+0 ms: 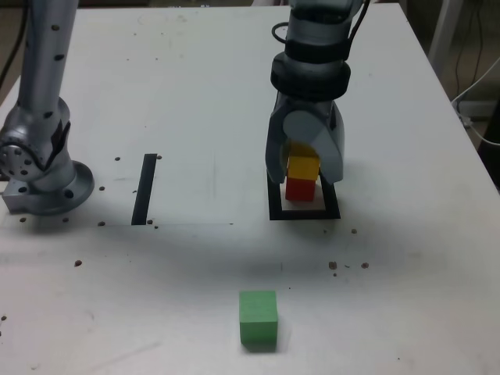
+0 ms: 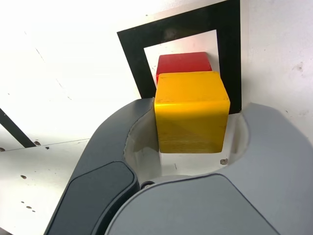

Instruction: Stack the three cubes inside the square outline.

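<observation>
YELLOW ON RED IN THE SQUARE, JAWS OPEN, GREEN OUT FRONT

Nearest me in the ext. view, the green cube (image 1: 258, 319) sits alone on the white tabletop (image 1: 180, 289), well apart from the other two and outside the outline. A few small dark specks dot the surface between it and the square.

Next back is the square outline (image 1: 305, 215), thick black w/ a pale centre. The red cube (image 1: 301, 190) is down on that centre, and the yellow cube (image 1: 303, 166) is on top of it, both b/w the jaws in the ext. view. From the wrist cam I see yellow big & close, w/ part of red's top showing past its edge — so the two aren't lined up exactly from that angle.

My gripper (image 1: 305, 168) is around the yellow cube, fingers spread: wrist cam shows a gap b/w yellow and one finger (image 2: 281, 142). The other finger (image 2: 115, 132) is right up by the cube's opposite side; can't tell if it touches.

Toward the exterior view's left, the narrow black strip (image 1: 144, 189) lies flat — beyond it, at the far left, stands a grey arm section (image 1: 47, 62) w/ a rounded base (image 1: 58, 191). Loose cable (image 1: 476, 129) shows past the table edge on the exterior view's right.
</observation>
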